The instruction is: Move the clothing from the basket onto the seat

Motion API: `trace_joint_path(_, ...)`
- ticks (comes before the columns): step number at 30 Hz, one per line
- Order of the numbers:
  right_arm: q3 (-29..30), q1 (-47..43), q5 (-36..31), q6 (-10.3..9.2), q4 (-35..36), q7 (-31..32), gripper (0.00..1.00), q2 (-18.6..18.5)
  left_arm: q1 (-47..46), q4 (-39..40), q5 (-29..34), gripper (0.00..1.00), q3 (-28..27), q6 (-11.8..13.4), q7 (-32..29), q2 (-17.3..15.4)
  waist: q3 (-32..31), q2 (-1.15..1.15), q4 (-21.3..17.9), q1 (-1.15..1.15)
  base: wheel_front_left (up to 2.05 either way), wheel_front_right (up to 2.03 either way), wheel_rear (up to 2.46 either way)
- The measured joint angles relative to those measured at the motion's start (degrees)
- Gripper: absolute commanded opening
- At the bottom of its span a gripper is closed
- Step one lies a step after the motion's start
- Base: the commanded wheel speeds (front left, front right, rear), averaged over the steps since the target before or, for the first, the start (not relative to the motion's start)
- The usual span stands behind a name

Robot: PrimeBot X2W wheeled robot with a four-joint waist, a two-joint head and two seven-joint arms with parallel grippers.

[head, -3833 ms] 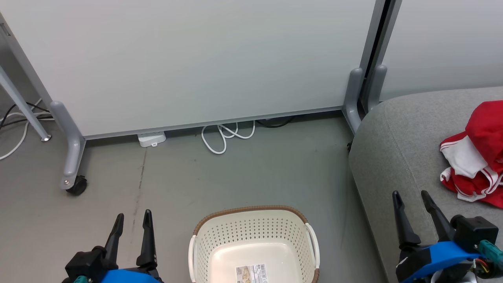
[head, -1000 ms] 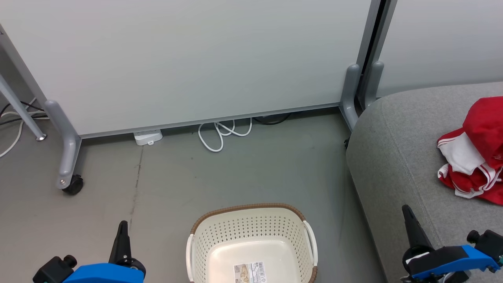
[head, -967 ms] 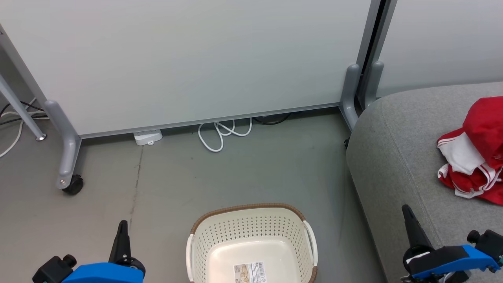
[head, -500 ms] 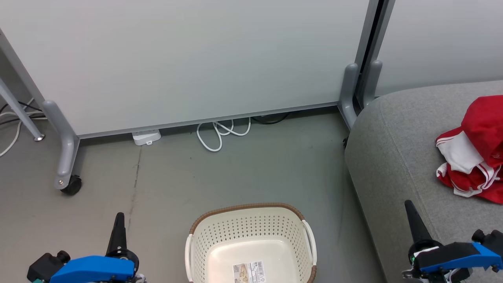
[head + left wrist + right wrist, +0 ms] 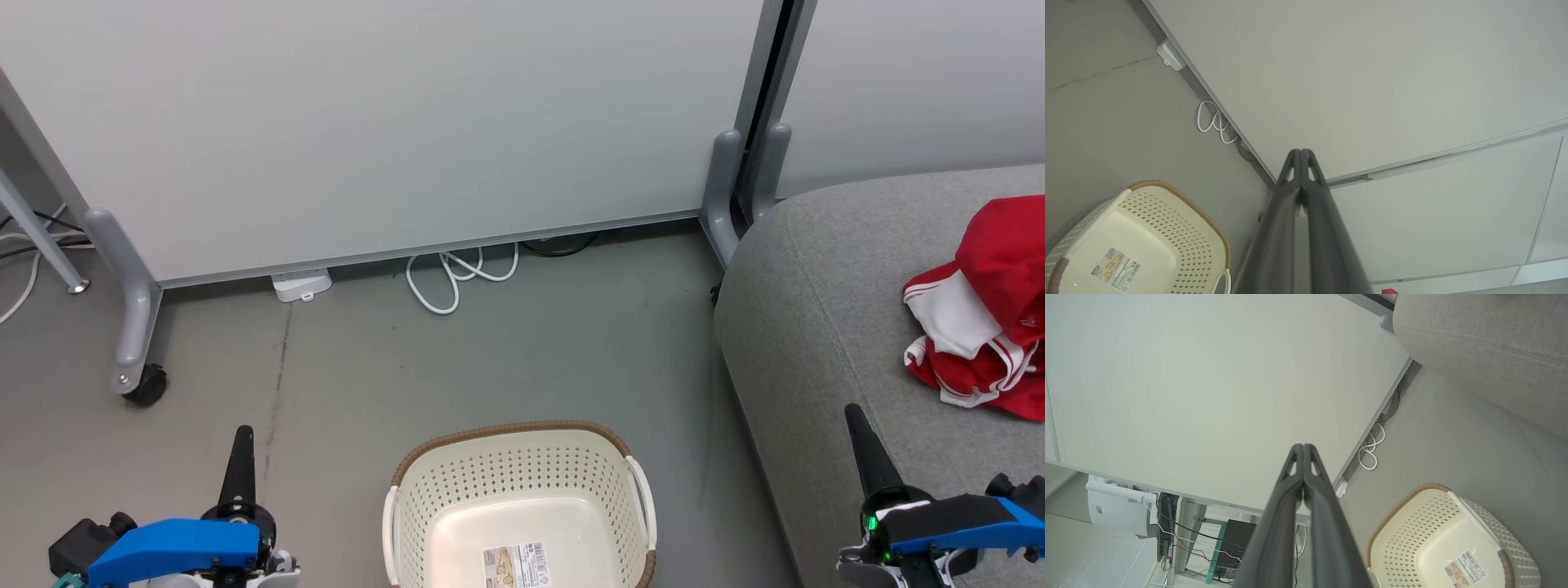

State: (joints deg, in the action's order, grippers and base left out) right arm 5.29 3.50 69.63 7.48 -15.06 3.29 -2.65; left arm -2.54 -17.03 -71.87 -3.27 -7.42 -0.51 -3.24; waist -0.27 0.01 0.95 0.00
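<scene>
Apparently all is done: the soft red-and-white garments (image 5: 992,327) lie heaped on the large grey fabric sofa cushion (image 5: 816,310), the cream perforated plastic basket (image 5: 514,469) on the floor (image 5: 490,367) holds just its label (image 5: 516,563), and the left gripper (image 5: 242,433) and right gripper (image 5: 852,412) hover empty, fingers pressed together.

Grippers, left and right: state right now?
Left gripper with two long dark fingers: shut, holding nothing.
Right gripper with two long dark fingers: shut, holding nothing.

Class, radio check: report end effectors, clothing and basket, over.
Left end effector shut, right end effector shut. Red clothing on grey seat; basket holds just a label. Nothing in the way.
</scene>
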Motion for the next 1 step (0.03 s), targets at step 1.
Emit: trace_joint_path(1,0.0,0.1,0.5,0.00,0.0,0.1,0.00,0.0,-0.1,0.1,-0.5,0.00,-0.1,0.0,-0.2,0.0,0.0,0.00,0.0,0.00,0.00,0.00,0.00)
